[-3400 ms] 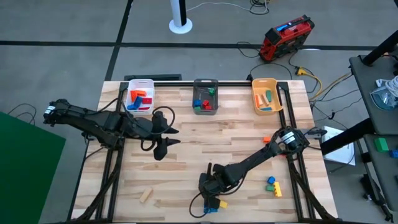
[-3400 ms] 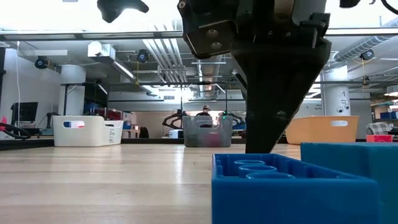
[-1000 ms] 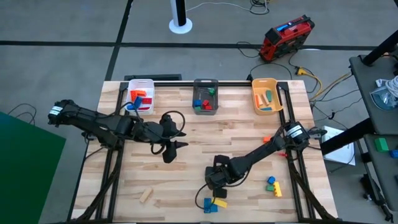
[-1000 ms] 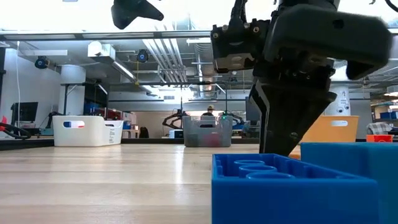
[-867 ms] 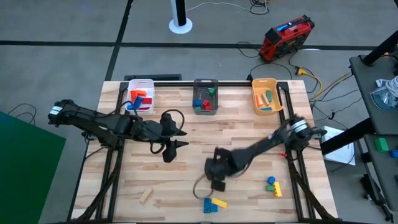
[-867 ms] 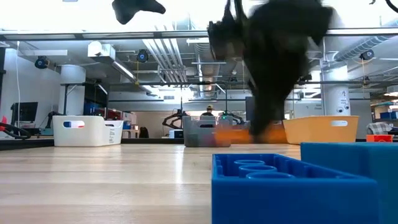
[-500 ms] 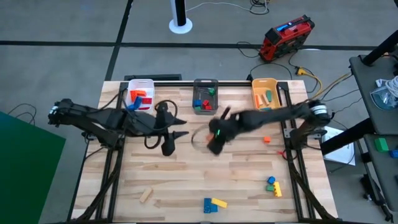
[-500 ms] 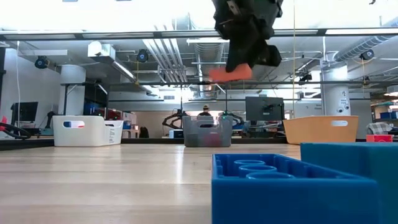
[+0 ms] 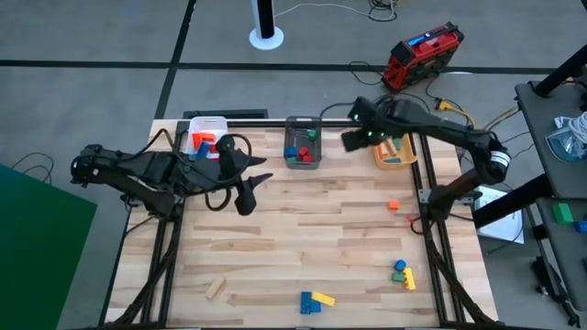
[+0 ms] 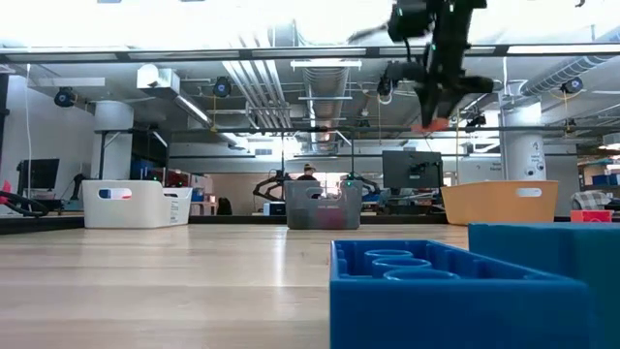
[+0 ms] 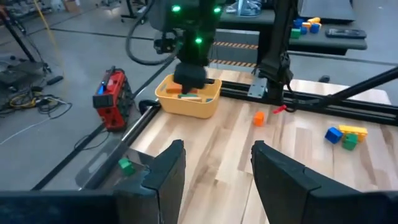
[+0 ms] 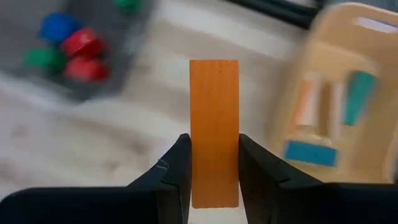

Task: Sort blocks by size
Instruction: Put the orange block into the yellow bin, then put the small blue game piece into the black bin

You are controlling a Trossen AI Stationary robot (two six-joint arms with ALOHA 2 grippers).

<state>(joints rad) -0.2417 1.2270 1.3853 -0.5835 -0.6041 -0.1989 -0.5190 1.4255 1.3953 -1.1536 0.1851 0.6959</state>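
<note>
My right gripper hangs high over the table's far side, between the grey bin and the orange bin, shut on an orange bar block. In the low view the bar's end shows below the gripper. My left gripper hovers open over the table's left half, holding nothing; its fingers stand wide apart. Loose blocks lie flat on the table: an orange cube, a blue, green and yellow group, a blue and yellow pair, and a wooden bar. My right gripper pinches the orange bar's two long sides between its two fingers, on the half nearer the wrist. The bar runs along the fingers and sticks out past their ends. It is lifted clear, high above the table.
A white bin stands at the far left, holding red, orange and blue blocks. The grey bin holds small blocks, the orange bin long ones. A large blue block fills the low view's foreground. A red toolbox lies on the floor beyond.
My right gripper has risen from the table's near middle with the orange bar and swung toward the far edge and right, up to the orange bin. The bar has been lifted clear. My left gripper has drifted a little toward the far left.
</note>
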